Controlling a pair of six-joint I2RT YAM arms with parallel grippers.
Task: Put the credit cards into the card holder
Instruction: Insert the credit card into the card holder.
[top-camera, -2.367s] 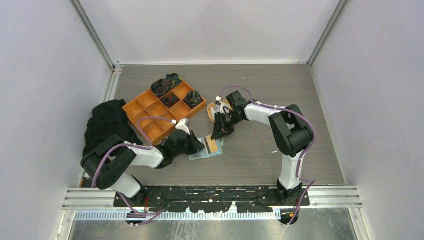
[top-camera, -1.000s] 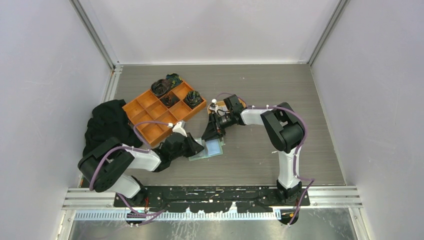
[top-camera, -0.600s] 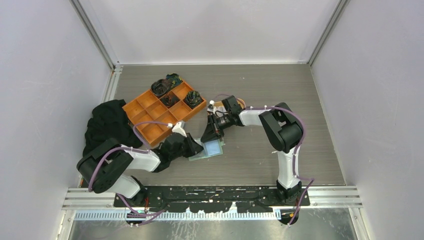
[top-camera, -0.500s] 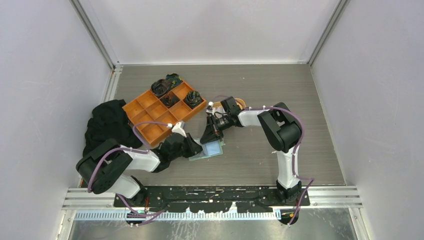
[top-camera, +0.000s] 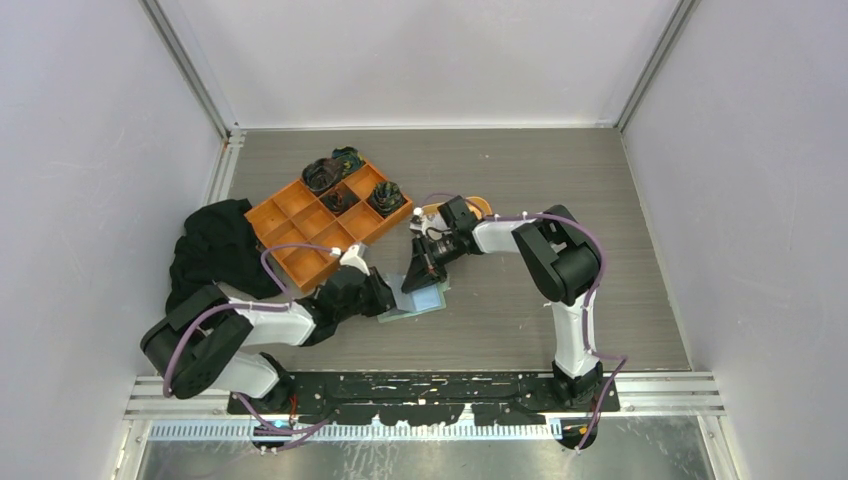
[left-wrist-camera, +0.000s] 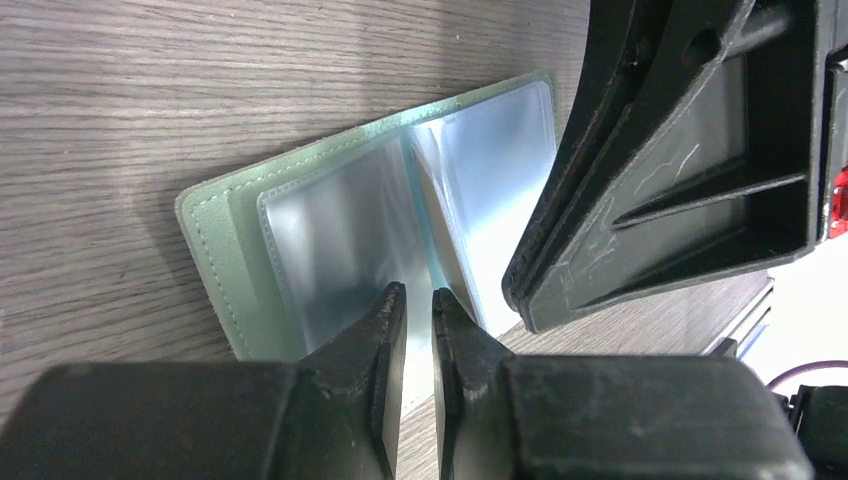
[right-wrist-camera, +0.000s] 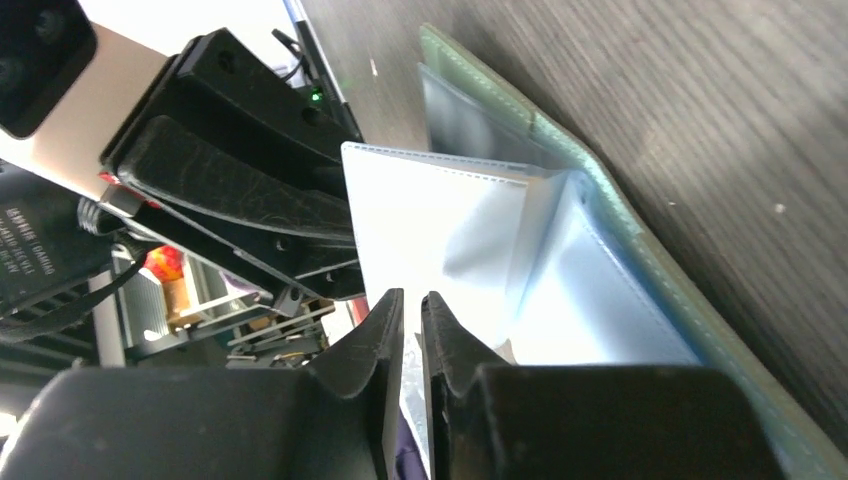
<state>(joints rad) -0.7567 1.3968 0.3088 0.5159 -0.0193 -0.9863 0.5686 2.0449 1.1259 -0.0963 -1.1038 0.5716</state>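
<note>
The sage-green card holder (top-camera: 428, 300) lies open on the table, its glossy pockets showing in the left wrist view (left-wrist-camera: 330, 230) and the right wrist view (right-wrist-camera: 600, 300). My left gripper (top-camera: 388, 290) (left-wrist-camera: 418, 300) is slightly open at the clear pocket leaves. My right gripper (top-camera: 412, 280) (right-wrist-camera: 412, 305) is shut on a clear pocket leaf (right-wrist-camera: 413, 380), seen edge-on between the fingers, right over the open pockets. The two grippers nearly touch. No card shows.
An orange compartment tray (top-camera: 300, 225) with dark items in its far cells stands back left of the wallet. A black cloth (top-camera: 215, 250) lies at the left edge. An oval orange dish (top-camera: 478, 206) peeks out behind the right wrist.
My right gripper has moved down and left from beside the dish onto the open wallet. The brown-banded card seen on the wallet earlier no longer shows. My left arm shifted slightly.
</note>
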